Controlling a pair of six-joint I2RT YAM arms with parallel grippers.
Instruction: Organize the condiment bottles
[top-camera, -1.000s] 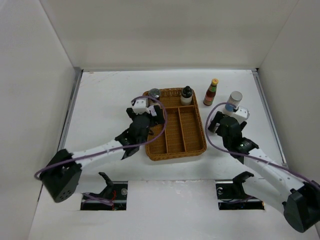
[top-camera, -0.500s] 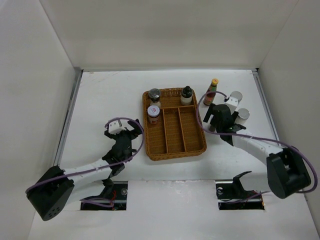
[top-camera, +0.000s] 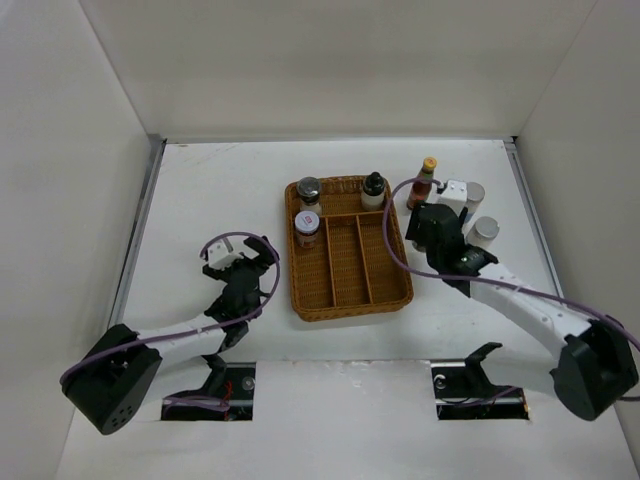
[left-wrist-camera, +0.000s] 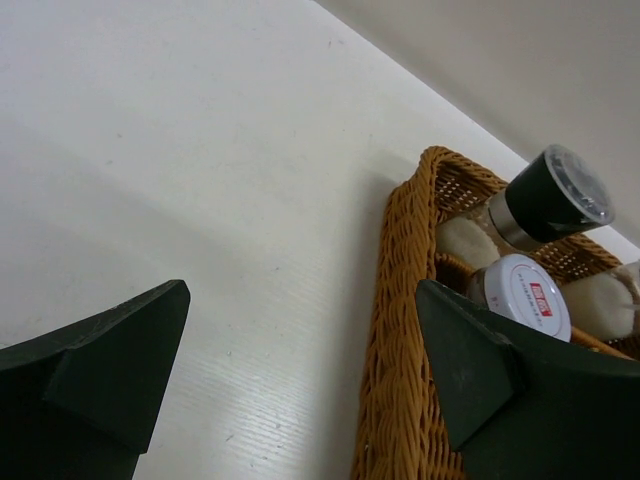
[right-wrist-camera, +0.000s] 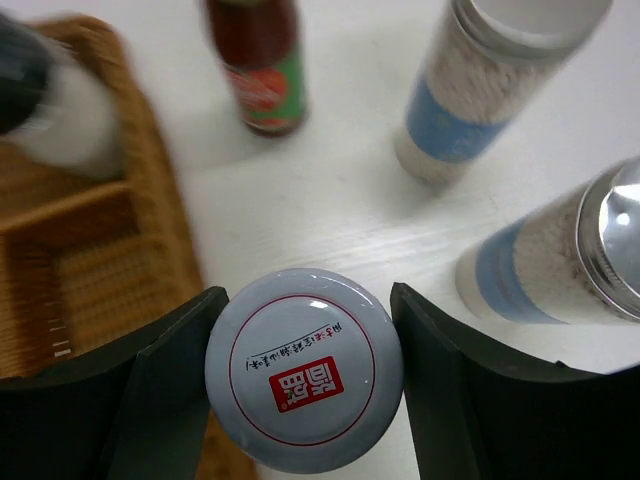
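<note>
At tray R edge | R end effector grips white-lidded jar | L end effector wide, empty

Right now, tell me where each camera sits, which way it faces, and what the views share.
Top external: above and behind the arm bases, looking down at the table; both arms, the left end effector and right end effector show.
Left wrist: low over the table, facing the tray's left rim and the shaker; its open fingers show.
Right wrist: looking down on a jar held between its fingers, red bottle beyond.
Shared: tray and shaker appear in top external and left wrist.
</note>
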